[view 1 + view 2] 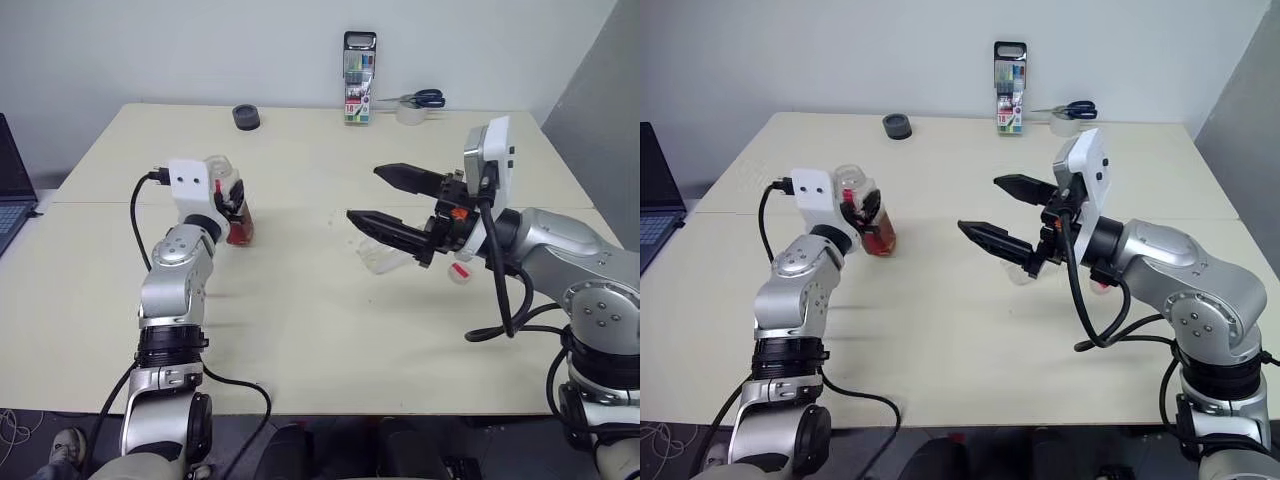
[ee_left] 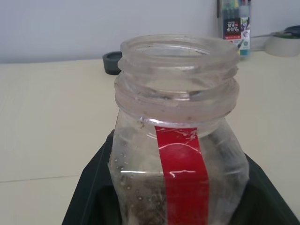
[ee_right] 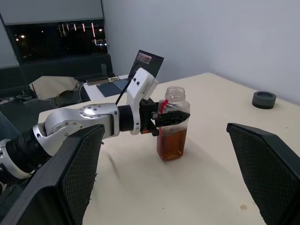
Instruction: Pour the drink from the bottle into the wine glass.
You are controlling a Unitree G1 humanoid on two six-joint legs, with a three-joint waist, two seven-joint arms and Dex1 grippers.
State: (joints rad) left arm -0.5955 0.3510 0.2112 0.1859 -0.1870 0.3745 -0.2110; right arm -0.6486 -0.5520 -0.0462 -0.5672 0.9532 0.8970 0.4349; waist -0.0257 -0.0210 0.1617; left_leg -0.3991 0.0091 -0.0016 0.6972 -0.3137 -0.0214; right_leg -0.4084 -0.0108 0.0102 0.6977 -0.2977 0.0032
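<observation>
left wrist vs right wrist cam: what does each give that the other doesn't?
Left wrist adds: the uncapped mouth of the bottle up close, the marker case, the tape roll. Right wrist adds: the left tool clamped on the bottle, the drink in its lower part, a laptop. Shared: bottle, black puck, table.

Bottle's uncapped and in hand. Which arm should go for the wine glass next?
Right, probably. The right pincer is open and empty, high over the table where the wine glass lies. The left pincer is shut on the bottle.
</observation>
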